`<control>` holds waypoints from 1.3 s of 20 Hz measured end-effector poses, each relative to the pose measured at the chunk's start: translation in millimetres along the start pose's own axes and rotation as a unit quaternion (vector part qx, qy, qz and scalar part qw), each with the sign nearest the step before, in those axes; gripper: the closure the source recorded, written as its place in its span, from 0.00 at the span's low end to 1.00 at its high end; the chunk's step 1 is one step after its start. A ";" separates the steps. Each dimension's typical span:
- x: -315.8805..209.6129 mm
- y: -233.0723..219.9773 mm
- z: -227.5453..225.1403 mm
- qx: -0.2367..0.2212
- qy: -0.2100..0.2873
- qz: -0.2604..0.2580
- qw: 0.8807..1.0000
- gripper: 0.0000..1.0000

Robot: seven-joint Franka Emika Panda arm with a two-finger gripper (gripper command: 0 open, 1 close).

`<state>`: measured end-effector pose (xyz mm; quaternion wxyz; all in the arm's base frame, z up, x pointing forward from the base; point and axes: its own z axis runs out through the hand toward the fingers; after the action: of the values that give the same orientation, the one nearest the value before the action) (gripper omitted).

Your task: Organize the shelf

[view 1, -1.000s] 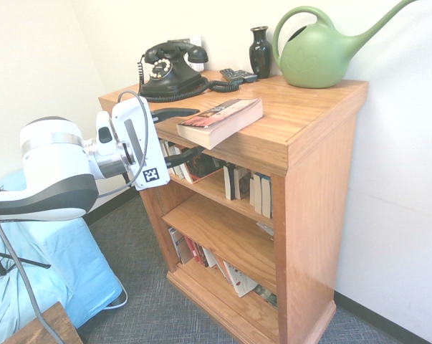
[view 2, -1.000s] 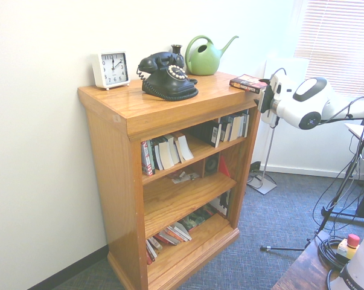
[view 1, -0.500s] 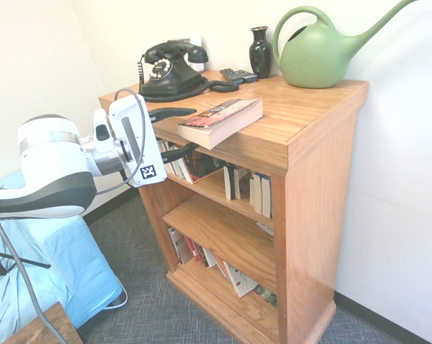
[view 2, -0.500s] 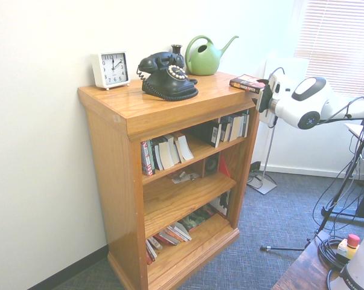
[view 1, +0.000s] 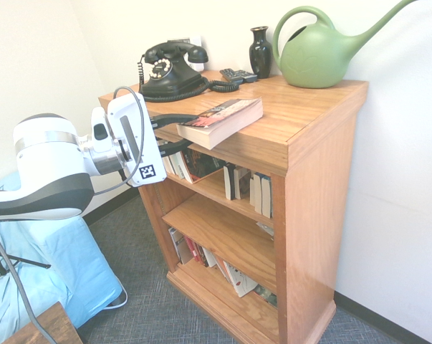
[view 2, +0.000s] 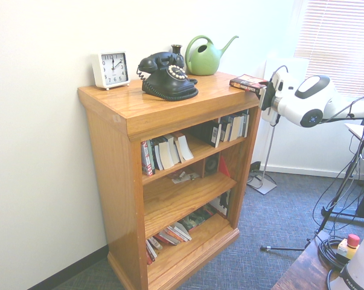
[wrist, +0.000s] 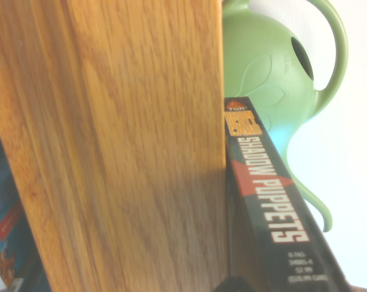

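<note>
The shelf (view 1: 309, 100) is an orange-brown wooden bookcase with a thick flat top (view 2: 127, 109). A paperback book (view 1: 226, 115) lies flat on that top, its spine end jutting past the front edge. My gripper (view 1: 183, 133) comes in level from the left and is shut on that overhanging end, one finger above the book and one below. In the second exterior view the gripper (view 2: 264, 90) meets the book (view 2: 247, 83) at the top's right corner. The wrist view shows the top's wooden edge (wrist: 122, 152) and the book's black spine (wrist: 268, 207) from close by.
A black dial telephone (view 1: 169, 68), a remote (view 1: 237, 74), a dark vase (view 1: 260, 51) and a green watering can (view 1: 319, 54) stand on top. A white clock (view 2: 112, 68) sits at the far end. Books (view 1: 251, 190) stand on the upper and bottom tiers. A blue-covered surface (view 1: 58, 272) lies below the arm.
The fingers stood wide apart around the book's end and have closed in on it. The wrist has barely moved.
</note>
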<state>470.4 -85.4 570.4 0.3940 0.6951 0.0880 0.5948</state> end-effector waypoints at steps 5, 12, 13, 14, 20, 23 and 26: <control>-1.5 -3.5 1.9 0.003 -0.002 -0.002 1.000 1.00; 8.4 1.9 0.5 0.009 -0.009 0.032 0.999 1.00; 10.9 4.2 -1.3 0.009 -0.010 0.042 0.999 1.00; 13.3 7.2 -3.4 0.009 -0.011 0.051 0.999 1.00; 15.5 50.0 -41.5 0.024 -0.028 0.151 0.988 1.00; 9.3 71.4 -84.1 0.042 -0.035 0.221 0.974 1.00; -11.5 78.6 -118.2 0.062 -0.058 0.281 0.956 1.00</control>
<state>334.1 -92.8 610.9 0.1718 0.7478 -0.0974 0.6339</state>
